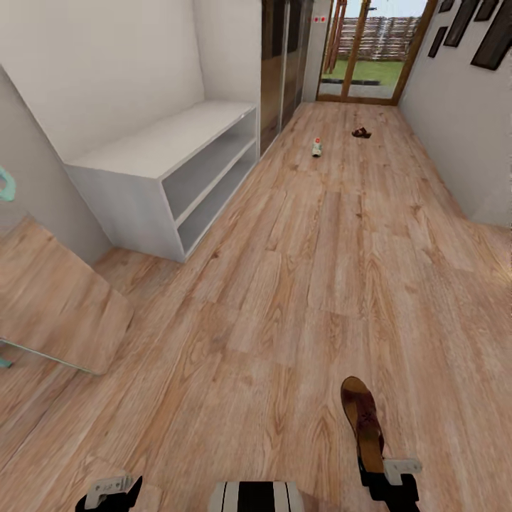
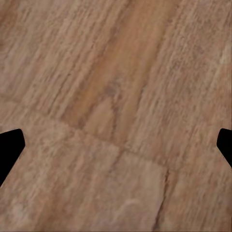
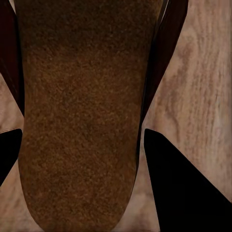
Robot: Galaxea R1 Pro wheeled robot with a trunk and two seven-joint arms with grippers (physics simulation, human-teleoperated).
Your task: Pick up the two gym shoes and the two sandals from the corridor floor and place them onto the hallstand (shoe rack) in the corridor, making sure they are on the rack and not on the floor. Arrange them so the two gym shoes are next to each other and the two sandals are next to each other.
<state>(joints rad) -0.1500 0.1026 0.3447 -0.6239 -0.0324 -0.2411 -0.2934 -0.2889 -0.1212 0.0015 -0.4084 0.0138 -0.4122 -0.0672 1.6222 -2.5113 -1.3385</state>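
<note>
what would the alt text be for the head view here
The right gripper holds a dark brown sandal low over the wood-plank corridor floor, while a gym shoe and a second sandal lie far down the corridor near a glass door. A white two-shelf bench stands against the left wall.

Pale walls flank a white two-shelf bench (image 1: 171,153), dark picture frames (image 1: 491,35) and a sunlit glass door (image 1: 370,46).

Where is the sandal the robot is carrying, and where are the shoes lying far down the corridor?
Held sandal (image 1: 361,419): head view, on its footbed.
Far sandal (image 1: 361,132): head view, on its brown upper.
Gym shoe (image 1: 316,148): head view, on its white body.
</note>
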